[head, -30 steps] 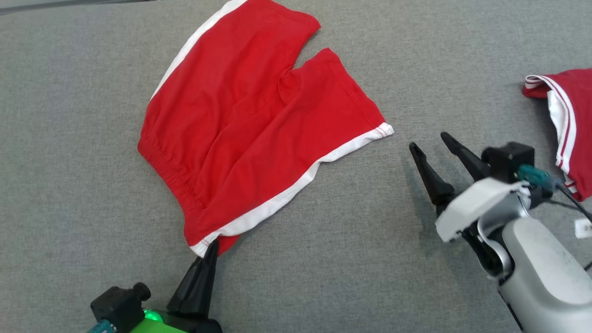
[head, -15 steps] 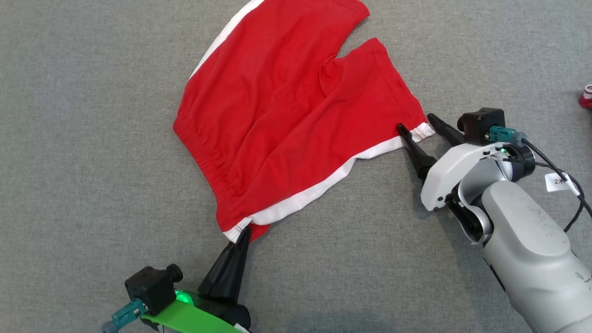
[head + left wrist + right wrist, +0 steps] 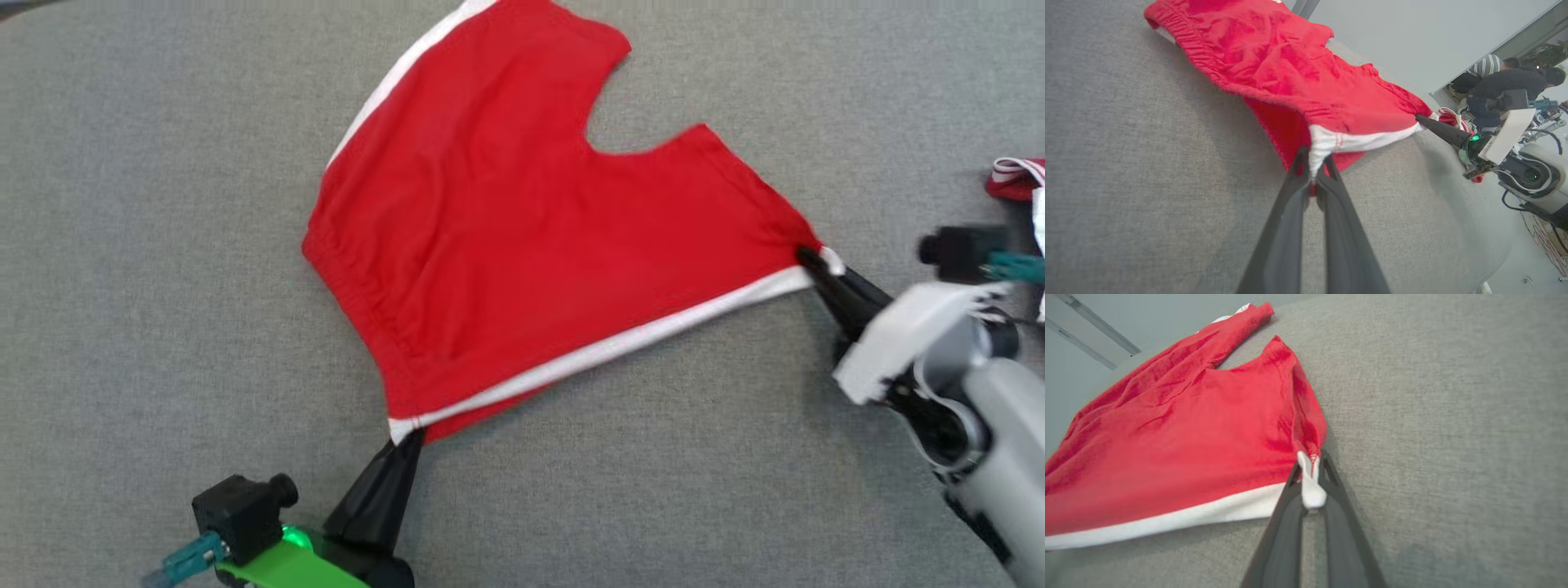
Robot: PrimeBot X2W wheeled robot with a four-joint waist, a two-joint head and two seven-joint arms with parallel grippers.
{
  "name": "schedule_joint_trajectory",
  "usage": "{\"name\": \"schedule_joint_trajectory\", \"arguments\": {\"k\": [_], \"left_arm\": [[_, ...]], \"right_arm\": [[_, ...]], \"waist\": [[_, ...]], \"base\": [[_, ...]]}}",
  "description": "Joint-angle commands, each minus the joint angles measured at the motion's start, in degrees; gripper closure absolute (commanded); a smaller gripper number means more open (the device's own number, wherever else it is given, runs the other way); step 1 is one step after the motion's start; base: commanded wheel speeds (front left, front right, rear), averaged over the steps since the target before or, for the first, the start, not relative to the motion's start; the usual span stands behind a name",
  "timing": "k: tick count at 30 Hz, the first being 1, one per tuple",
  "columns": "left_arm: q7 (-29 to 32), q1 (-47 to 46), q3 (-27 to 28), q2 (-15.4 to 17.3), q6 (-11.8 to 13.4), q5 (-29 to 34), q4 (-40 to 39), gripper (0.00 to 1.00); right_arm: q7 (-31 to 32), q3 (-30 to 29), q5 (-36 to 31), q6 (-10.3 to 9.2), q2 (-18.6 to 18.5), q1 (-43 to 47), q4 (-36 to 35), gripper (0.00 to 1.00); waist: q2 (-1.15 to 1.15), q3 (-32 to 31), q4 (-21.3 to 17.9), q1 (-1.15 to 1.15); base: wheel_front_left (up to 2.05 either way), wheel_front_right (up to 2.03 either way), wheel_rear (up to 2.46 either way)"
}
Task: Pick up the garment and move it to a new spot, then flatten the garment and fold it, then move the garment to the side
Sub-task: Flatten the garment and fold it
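Observation:
The garment (image 3: 522,237) is a pair of red shorts with white side stripes, spread over the grey cloth surface. My left gripper (image 3: 412,434) is shut on its near waistband corner, which the left wrist view shows as white trim pinched at the left gripper (image 3: 1313,163). My right gripper (image 3: 810,260) is shut on the white hem corner of the right leg; in the right wrist view the white corner sits between the fingertips of the right gripper (image 3: 1310,467). The white stripe (image 3: 620,347) runs taut between both grips. The garment (image 3: 1180,433) looks lifted slightly along that edge.
A second red and white garment (image 3: 1016,180) lies at the far right edge of the grey surface (image 3: 163,245). In the left wrist view, people (image 3: 1506,79) sit beyond the surface's end, and my right gripper (image 3: 1419,118) shows there too.
My right gripper moved in from the right, closed on the hem corner and pulled it rightward, stretching the shorts flatter. The left gripper kept its grip. The camera shifted.

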Motion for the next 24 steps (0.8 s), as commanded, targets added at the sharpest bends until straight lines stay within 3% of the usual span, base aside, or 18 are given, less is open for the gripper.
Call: {"name": "schedule_joint_trajectory", "arguments": {"k": [1, 7, 12, 15, 19, 24], "left_arm": [[0.84, 1.36, 0.26, 1.00, 0.61, -0.80, -1.35, 1.00], [4.75, 7.71, 0.35, 3.80, 3.57, -3.76, -9.68, 1.00], [5.15, 13.02, -0.13, 3.29, 5.54, -6.31, -14.91, 1.00], [5.20, 14.04, 0.12, 3.27, 5.39, -7.80, -16.62, 1.00], [8.19, 9.27, 0.38, 3.02, 5.89, -8.96, -18.59, 1.00], [12.83, 1.33, 2.78, 2.10, 7.65, -11.68, -19.55, 1.00]], "right_arm": [[0.48, -1.41, 2.47, -0.10, -1.84, 2.48, -1.67, 1.00], [1.32, -9.87, 11.85, -0.17, -9.28, 17.98, -13.99, 1.00], [0.76, -17.56, 15.06, -0.16, -10.75, 32.54, -26.17, 1.00], [1.89, -21.61, 14.75, -0.15, -10.12, 35.76, -32.26, 1.00], [9.62, -23.17, 13.89, -0.10, -7.85, 27.24, -37.01, 1.00], [21.22, -22.72, 9.34, -0.08, -4.13, 9.08, -31.97, 1.00]], "waist": [[0.15, -1.01, -0.17, 0.00], [0.15, -1.50, -0.41, 0.00], [0.15, 0.43, -0.69, 0.00], [0.15, 2.05, -0.92, 0.00], [0.15, 6.58, -0.48, 0.00], [0.15, 11.29, 1.97, 0.00]], "base": [[0.00, 0.00, 0.00], [0.00, 0.00, 0.00], [0.00, 0.00, 0.00], [0.00, 0.00, 0.00], [0.00, 0.00, 0.00], [0.00, 0.00, 0.00]]}}
